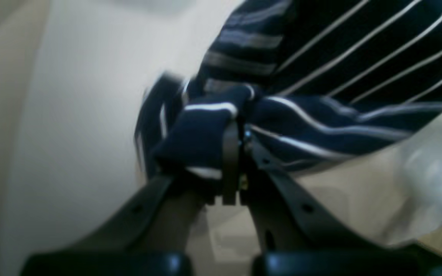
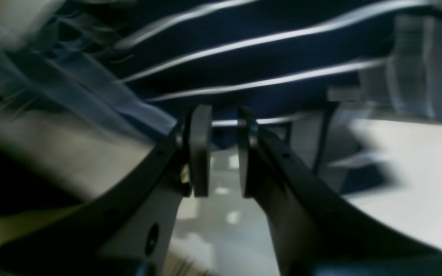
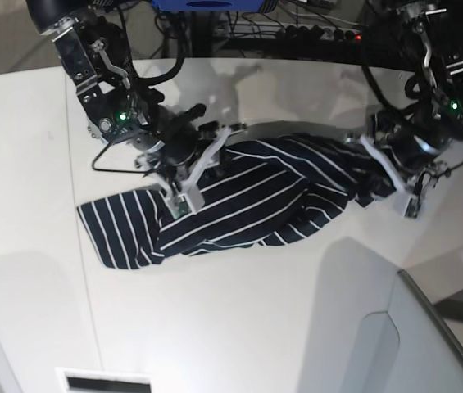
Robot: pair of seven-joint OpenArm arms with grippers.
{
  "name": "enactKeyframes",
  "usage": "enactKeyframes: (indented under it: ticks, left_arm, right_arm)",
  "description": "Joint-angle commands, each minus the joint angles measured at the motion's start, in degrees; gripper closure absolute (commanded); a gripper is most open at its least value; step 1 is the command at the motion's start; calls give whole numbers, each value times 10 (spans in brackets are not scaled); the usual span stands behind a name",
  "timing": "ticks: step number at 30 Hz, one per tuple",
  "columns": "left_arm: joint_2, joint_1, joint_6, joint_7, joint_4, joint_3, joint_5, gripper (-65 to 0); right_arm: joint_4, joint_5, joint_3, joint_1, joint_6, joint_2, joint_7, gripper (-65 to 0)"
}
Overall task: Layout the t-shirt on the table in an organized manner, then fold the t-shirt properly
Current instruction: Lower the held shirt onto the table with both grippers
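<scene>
1. Where the white table point(image 3: 239, 327) fills most of the base view, the t-shirt point(image 3: 239, 201) lies across its middle as a long, rumpled band, running from the left-centre of the frame to the right-centre.
2. The shirt is dark navy with thin white stripes; the stripes run at different angles from one part to the next, because the cloth is bunched and folded over itself rather than flat.
3. At the left end a flatter flap of fabric rests on the table with its stripes nearly upright in the frame.
4. The middle is heaped in soft ridges, and the right end is gathered into a narrow, twisted bunch.
5. The left gripper point(image 1: 236, 134), seen at the right of the base view, is clamped tight on that right end: in the left wrist view a thick fold of navy cloth wraps over its fingertips, and more striped fabric stretches away toward the upper right of that frame.
6. The right gripper point(image 2: 223, 149), at the upper left of the base view, sits over the shirt's upper-left part.
7. In the right wrist view its two pads point(image 2: 200, 149) stand slightly apart with a clear gap between them, and no cloth is pinched there; striped fabric hangs just beyond the tips, filling the upper half of that blurred frame.
</scene>
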Motion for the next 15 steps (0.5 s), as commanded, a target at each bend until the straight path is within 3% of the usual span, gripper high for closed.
enactKeyframes:
  ticks: [1,4,9,12,15]
  left_arm:
    - [2,-16,1,-10,8,-2,-2,0]
    - [21,-52,10,-10,6,-2,2,0]
    - [26,-95,55,-10,-27,0,-3,0]
    - [33,-112,55,-10,-43,-2,-3,0]
    - [38,-117,55,-10,-45,2,-3,0]
  right_arm:
    - [7,22,18,6,14,2,3,-135]
    - [5,86,53,6,57,9,-26,-230]
    - [-6,183,82,6,58,24,-40,-440]
    - [-51,243,95,10,59,30,-39,-461]
    - [-102,264,91,23,60,30,-37,-467]
